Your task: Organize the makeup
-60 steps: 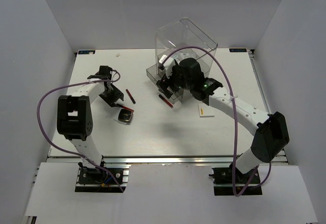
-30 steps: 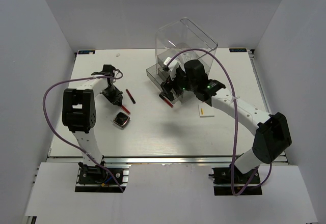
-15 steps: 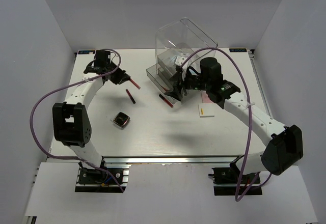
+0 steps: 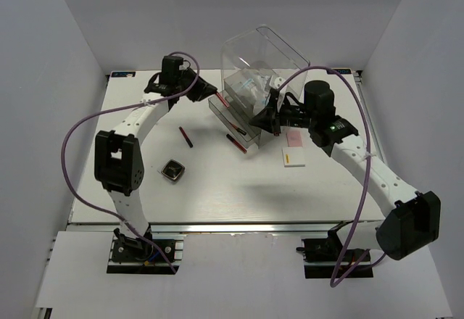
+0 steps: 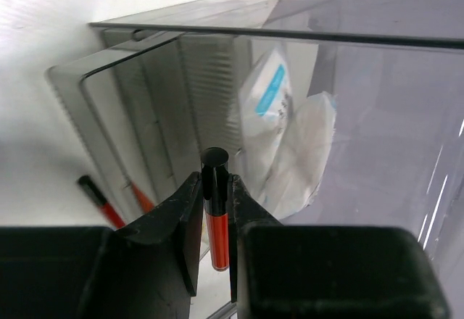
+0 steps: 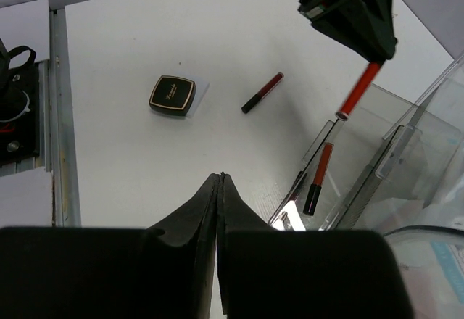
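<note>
My left gripper (image 4: 208,91) is shut on a black-and-red pencil (image 5: 217,226), held above the pulled-out bottom drawer (image 4: 230,118) of the clear case (image 4: 264,61). From the right wrist view the same pencil (image 6: 358,90) hangs from the left gripper (image 6: 353,9). My right gripper (image 6: 220,179) is shut and empty, beside the drawer's front. Another pencil (image 6: 319,177) lies at the drawer's front end, and a third pencil (image 4: 186,137) lies on the table. The black compact (image 4: 173,170) sits front left. A white blue-printed packet (image 5: 270,96) lies inside the case.
A pink square (image 4: 293,138) and a white flat box (image 4: 291,158) lie on the table right of the drawer, under my right arm. The tall case stands at the back middle. White walls close in the table on three sides.
The left arm has carried the pencil right from the table's left to above the drawer. The right gripper has shut and drawn back to the right, away from the drawer.
</note>
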Controlling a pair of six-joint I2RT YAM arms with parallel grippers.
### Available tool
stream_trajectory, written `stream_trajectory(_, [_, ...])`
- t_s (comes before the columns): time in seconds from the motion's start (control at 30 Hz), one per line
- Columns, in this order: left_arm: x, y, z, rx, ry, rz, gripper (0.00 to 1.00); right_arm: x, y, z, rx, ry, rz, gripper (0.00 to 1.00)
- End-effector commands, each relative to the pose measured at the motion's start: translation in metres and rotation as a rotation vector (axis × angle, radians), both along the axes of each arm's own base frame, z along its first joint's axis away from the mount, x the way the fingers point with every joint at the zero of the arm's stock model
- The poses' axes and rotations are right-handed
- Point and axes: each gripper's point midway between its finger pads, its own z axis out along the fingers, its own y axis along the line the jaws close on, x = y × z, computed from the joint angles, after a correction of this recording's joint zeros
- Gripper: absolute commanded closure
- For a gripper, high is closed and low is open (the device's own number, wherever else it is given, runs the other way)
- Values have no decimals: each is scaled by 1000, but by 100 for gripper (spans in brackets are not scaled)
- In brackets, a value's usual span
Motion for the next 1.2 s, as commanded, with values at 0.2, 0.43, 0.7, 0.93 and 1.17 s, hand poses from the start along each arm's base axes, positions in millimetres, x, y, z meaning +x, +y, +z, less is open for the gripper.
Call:
stream_trajectory(0.2, [29, -37, -7, 35, -2, -22, 97, -6, -19, 6, 20, -16, -57, 92])
stream_trajectory(0.43, [19, -41, -36, 95, 80, -19, 65, -8, -22, -6, -2, 3, -57, 74])
stream_trajectory(0.7, [13, -37, -22, 134, 45, -37, 37, -14, -8, -54, -161, 147, 20, 49])
stream_trajectory(0.93, [1, -8, 22, 221, -67, 0, 37, -19, 4, -104, -384, 197, 5, 50])
stream_trajectory(1.17, [-49, 71, -11, 276, -23, 115, 53, -27, 21, -140, -516, 115, -56, 53])
